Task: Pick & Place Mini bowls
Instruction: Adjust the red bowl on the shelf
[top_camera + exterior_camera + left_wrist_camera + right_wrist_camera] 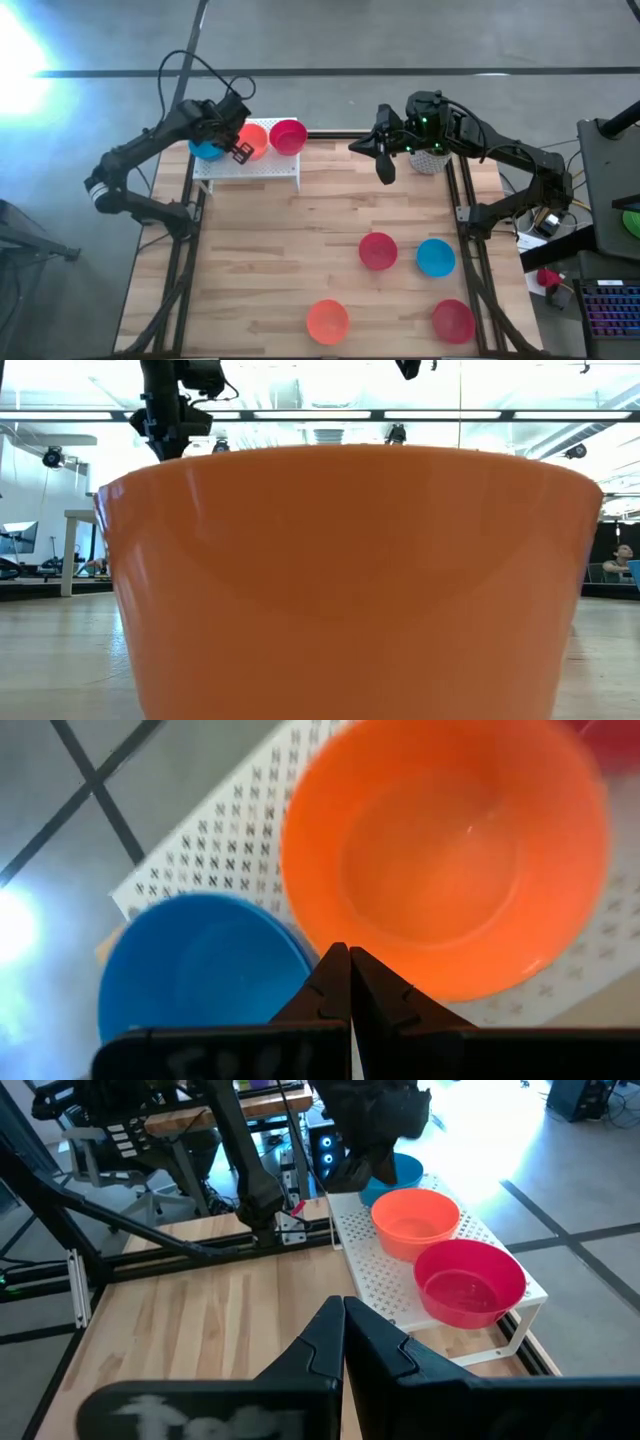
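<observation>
On wooden table (300,230), white perforated rack (255,167) holding three mini bowls (288,136), both grippers clenched empty.

Just ahead of the black left gripper (340,982): an orange bowl (450,850) and a blue bowl (200,970) on a white rack (215,840) patterned with small perforations.

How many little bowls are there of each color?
Blue bowls: 2
Orange bowls: 2
Red bowls: 3
Total: 7 bowls
</observation>
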Tool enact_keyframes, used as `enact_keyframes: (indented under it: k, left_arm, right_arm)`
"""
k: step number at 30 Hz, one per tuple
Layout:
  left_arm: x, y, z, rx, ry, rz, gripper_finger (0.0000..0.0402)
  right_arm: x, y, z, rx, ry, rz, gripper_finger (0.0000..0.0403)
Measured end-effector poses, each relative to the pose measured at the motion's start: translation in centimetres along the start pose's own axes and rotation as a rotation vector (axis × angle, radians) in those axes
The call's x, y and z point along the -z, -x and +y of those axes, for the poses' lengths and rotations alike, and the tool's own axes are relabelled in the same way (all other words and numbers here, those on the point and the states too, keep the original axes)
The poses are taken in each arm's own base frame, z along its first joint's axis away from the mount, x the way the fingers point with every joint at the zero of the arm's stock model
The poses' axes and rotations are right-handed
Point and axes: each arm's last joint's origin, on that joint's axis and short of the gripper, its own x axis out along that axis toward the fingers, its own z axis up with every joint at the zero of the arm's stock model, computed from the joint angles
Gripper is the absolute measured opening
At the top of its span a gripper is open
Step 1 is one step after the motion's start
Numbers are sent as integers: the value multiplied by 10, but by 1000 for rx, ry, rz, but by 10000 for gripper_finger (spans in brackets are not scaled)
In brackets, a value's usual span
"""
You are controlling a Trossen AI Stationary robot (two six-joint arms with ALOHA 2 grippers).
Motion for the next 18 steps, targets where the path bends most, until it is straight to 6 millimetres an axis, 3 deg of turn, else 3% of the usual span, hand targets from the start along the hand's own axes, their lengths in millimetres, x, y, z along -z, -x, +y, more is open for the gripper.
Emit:
enact_keyframes:
  k: [9,18]
  left_arm:
    - [-2,62,9,74,35,-228,0]
    - [32,104,11,185,31,-382,0]
  right_arm:
    - [2,-8,-5,36,-72,14,8]
    - [22,-54,-36,102,-230,134,8]
